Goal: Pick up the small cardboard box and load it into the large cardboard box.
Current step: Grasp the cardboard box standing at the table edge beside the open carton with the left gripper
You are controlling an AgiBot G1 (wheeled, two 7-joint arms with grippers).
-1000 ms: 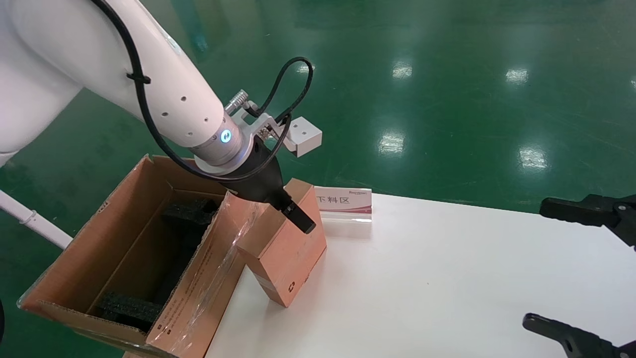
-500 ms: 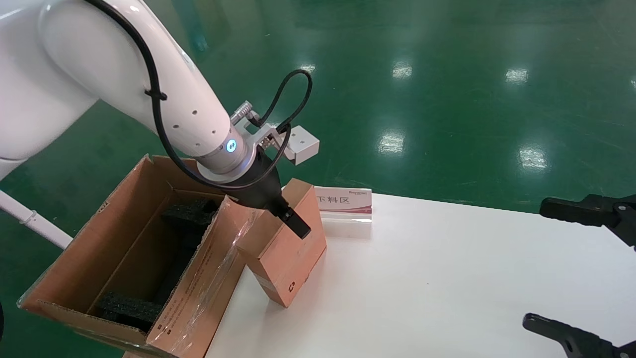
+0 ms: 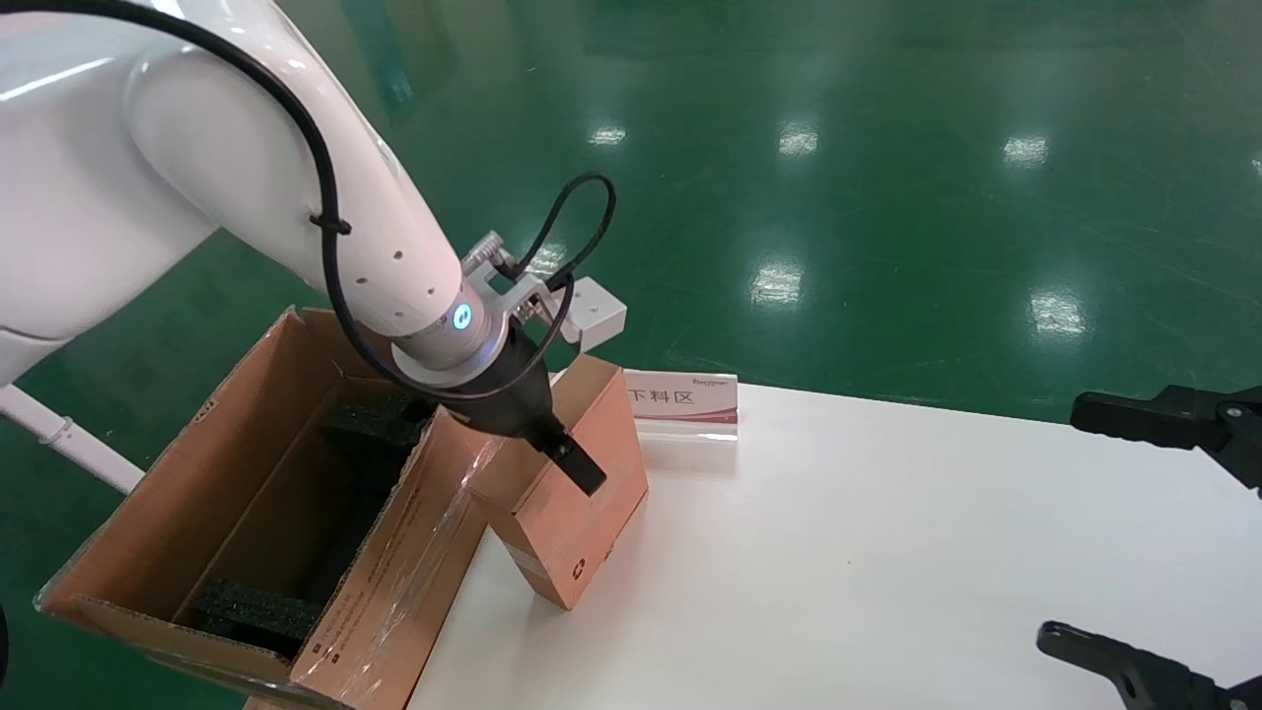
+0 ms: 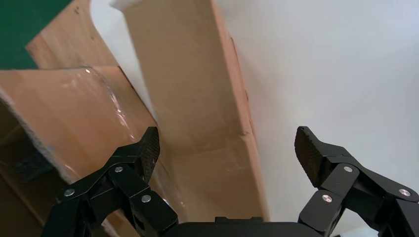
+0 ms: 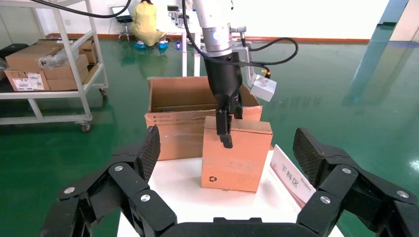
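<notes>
Left hand (image 4: 227,148) spread wide, straddling small box (image 3: 567,503), which stands on surface (image 3: 838,552) at big box's (image 3: 177,523) 3 o'clock; go lower, centre, then squeeze. Right hand (image 5: 227,148) parked, open

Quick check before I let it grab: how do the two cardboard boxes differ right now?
The small cardboard box is closed and stands upright on the white table; the large cardboard box is open, flaps folded down outside, beside the table's edge. The small one shows a recycling symbol; the large one has taped, printed flaps and black foam blocks inside. The open left gripper straddles only the small box. Both are plain brown cardboard.
</notes>
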